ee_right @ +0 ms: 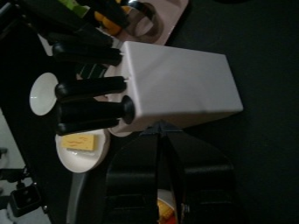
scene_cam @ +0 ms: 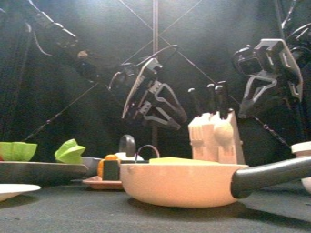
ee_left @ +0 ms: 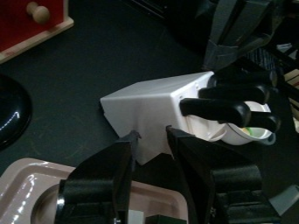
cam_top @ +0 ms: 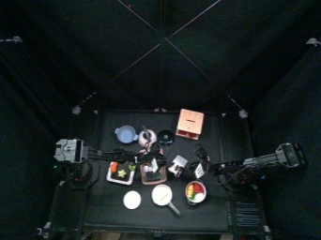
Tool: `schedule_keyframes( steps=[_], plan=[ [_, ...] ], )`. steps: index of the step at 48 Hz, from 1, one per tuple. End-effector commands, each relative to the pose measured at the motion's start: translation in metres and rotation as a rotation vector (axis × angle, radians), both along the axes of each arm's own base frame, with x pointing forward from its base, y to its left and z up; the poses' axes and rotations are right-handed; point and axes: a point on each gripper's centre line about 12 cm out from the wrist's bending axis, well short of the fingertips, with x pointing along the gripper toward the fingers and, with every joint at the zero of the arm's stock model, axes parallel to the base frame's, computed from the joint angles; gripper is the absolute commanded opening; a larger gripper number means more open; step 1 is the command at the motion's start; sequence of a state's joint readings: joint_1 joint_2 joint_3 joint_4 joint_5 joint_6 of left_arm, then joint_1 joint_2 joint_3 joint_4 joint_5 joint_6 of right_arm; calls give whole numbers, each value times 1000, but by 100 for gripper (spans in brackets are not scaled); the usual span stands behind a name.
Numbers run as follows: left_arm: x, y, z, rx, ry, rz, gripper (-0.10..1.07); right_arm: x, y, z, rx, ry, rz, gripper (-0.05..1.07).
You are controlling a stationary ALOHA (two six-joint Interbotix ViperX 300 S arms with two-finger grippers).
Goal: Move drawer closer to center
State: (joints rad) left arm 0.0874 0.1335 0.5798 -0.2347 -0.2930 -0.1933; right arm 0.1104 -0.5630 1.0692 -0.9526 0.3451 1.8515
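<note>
The drawer (cam_top: 192,122) is an orange-tan box at the back of the table, right of the middle. In the left wrist view it (ee_left: 35,31) shows a reddish face with a small knob. Neither gripper touches it. My left gripper (ee_left: 149,140) is open, its tips at a lower corner of a white knife block (ee_left: 163,101); in the top view it (cam_top: 170,161) is near the table's middle. My right gripper (ee_right: 163,131) is slightly open and empty, its tips at the block's edge (ee_right: 181,87); it (cam_top: 204,171) is just right of the block (cam_top: 185,166).
A blue pot (cam_top: 126,134) stands at the back left. Two food trays (cam_top: 122,171) (cam_top: 153,171) lie left of the block. A white plate (cam_top: 131,199), a pan (scene_cam: 183,182) and a food bowl (cam_top: 196,192) sit along the front.
</note>
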Motion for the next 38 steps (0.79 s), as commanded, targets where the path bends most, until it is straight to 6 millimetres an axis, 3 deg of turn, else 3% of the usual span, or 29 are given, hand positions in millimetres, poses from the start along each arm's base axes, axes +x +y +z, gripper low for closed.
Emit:
schedule_keyframes(
  steps=[1, 15, 26, 38],
  plan=[
    [2, 9, 25, 13, -69, 18, 75, -5, -9, 10, -22, -19, -51, 41],
    [10, 69, 43, 45, -123, 138, 75, -44, -65, 14, -143, 68, -392, 41],
    [30, 137, 33, 71, -112, 242, 75, -70, -110, 8, -201, 111, -596, 41],
    [49, 181, 32, 65, -99, 300, 75, -95, -146, -4, -183, 82, -701, 41]
  ],
)
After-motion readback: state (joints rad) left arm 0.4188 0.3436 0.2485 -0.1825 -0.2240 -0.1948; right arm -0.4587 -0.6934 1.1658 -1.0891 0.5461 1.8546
